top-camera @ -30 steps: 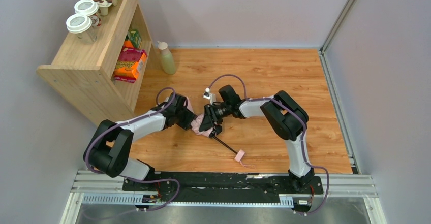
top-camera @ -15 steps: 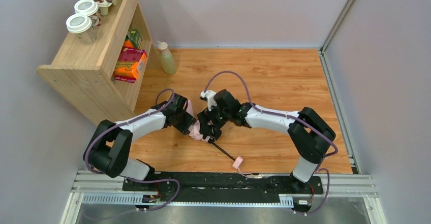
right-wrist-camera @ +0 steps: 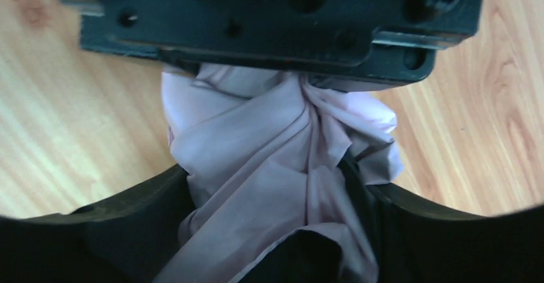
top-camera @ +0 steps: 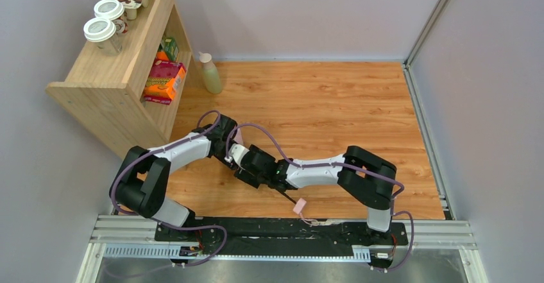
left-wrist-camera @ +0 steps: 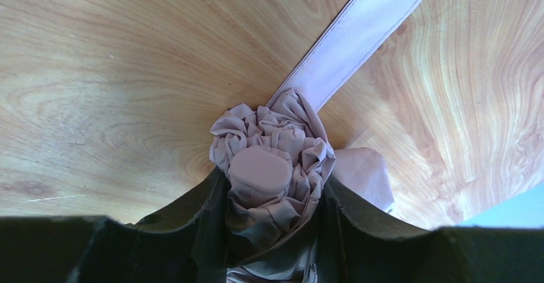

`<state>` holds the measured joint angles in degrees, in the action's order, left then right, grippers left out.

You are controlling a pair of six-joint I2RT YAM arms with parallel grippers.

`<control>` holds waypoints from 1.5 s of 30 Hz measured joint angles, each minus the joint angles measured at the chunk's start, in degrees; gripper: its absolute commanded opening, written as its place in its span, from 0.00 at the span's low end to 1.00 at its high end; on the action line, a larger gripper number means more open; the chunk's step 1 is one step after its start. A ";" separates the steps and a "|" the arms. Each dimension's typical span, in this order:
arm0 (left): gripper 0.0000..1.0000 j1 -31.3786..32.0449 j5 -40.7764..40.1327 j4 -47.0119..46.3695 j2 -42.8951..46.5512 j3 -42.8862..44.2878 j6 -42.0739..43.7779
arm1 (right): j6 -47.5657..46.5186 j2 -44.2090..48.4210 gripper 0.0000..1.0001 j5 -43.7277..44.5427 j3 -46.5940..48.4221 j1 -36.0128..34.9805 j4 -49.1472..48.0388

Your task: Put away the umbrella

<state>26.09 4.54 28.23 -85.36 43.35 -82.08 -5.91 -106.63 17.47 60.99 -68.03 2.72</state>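
Pink umbrella (left-wrist-camera: 282,119) clamped in left gripper (left-wrist-camera: 272,187), canopy lying between right gripper (right-wrist-camera: 266,171) fingers.

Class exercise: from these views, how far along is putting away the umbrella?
Done: the pale pink folding umbrella has its canopy bunched. In hand: the left tool clamps the canopy's tip end; the right tool straddles the fabric, grip unclear. Left: the thin black shaft sticks out, small pink handle on the wooden table; nothing stowed.
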 measured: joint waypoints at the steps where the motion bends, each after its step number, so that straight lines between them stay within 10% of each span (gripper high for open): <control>1: 0.00 0.00 0.00 0.02 0.00 0.00 -0.02 | -0.63 -0.50 0.51 1.11 0.26 -0.04 -0.44; 5: 0.00 -0.22 -0.50 -0.90 0.00 0.00 -0.33 | -2.10 -2.43 0.06 3.52 1.36 -0.72 -0.92; 7: 0.00 -0.37 -0.83 -0.98 0.07 -0.02 -0.37 | -1.79 -2.82 0.00 3.72 1.88 -0.52 -0.81; 10: 0.65 -0.37 -1.53 -2.32 0.42 -0.50 0.07 | -1.55 -2.84 0.00 1.16 1.97 0.59 -0.83; 11: 0.72 -0.37 -1.88 -3.06 0.76 -0.81 0.26 | -1.22 -2.78 0.00 -0.81 1.97 1.42 -0.96; 26: 0.73 -0.42 -3.74 -6.86 6.75 -2.99 7.13 | 12.87 -6.84 0.00 -52.63 3.28 22.25 -5.77; 33: 0.17 -0.39 -2.97 -11.65 2.29 -2.73 5.92 | 21.18 -12.31 0.00 -66.42 6.86 26.21 -6.01; 39: 0.00 -0.35 -2.60 -14.23 3.93 -4.26 3.67 | 24.30 -11.58 0.60 -65.48 6.88 26.38 -3.69; 45: 0.00 0.09 -1.60 -12.09 5.20 -4.87 3.61 | 21.35 -2.78 0.90 -52.30 3.69 23.96 4.42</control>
<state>26.17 2.94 16.14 -80.16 38.48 -78.48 15.44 -109.40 -34.83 64.69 -44.07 7.14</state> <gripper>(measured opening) 0.122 0.797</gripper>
